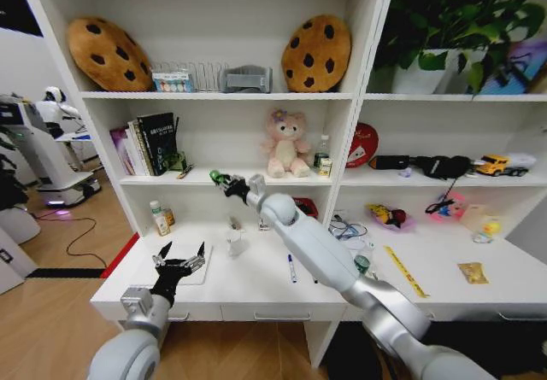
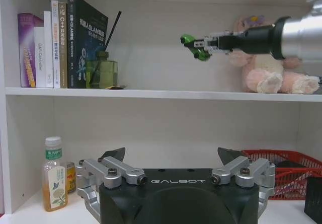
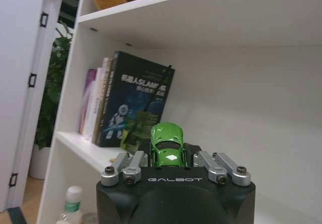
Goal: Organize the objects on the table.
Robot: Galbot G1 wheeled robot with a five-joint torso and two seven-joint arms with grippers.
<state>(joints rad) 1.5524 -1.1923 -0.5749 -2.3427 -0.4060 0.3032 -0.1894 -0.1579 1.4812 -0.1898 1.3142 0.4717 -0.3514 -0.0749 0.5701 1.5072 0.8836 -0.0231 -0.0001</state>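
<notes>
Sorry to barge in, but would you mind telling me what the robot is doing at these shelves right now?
The right gripper is shut on a small green toy car and holds it up at the middle shelf, between the books and the pink teddy bear. The left gripper hangs open just above the white desk, holding nothing. A pen lies on the desk.

Green toy car (image 3: 168, 145) aloft near shelf, pen (image 1: 291, 269) on desk (image 1: 248, 286)
</notes>
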